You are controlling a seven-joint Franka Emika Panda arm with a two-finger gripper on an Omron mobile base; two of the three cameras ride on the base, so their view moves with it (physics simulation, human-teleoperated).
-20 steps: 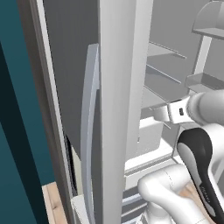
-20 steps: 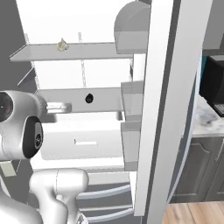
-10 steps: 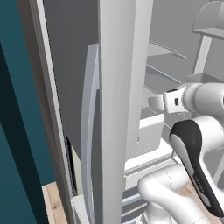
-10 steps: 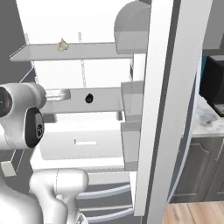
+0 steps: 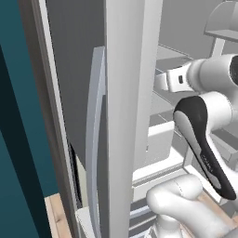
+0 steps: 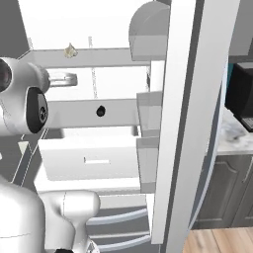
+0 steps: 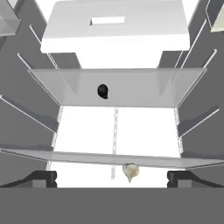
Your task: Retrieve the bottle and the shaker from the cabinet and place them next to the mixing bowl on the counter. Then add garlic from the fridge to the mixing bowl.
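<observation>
The fridge stands open in front of me. A pale garlic bulb (image 6: 70, 50) sits on its upper glass shelf (image 6: 99, 58); in the hand view, which is rolled over, the garlic (image 7: 130, 171) lies close ahead at the bottom. My gripper (image 7: 111, 178) is open wide, with one dark fingertip (image 7: 41, 178) on each side of the garlic and nothing between them. My hand (image 5: 179, 79) reaches into the fridge at about the height of that shelf. The bottle, the shaker and the mixing bowl are out of view.
A small dark object (image 6: 100, 111) lies on the middle shelf, above a white drawer (image 6: 89, 155). The open fridge door (image 5: 121, 116) stands left of the arm, and door bins (image 6: 148, 104) line the right side. A dark appliance (image 6: 242, 94) sits on the counter at the right.
My hand has risen from the middle shelf's height toward the upper shelf. The gripper has stayed open, and nothing in the fridge has moved.
</observation>
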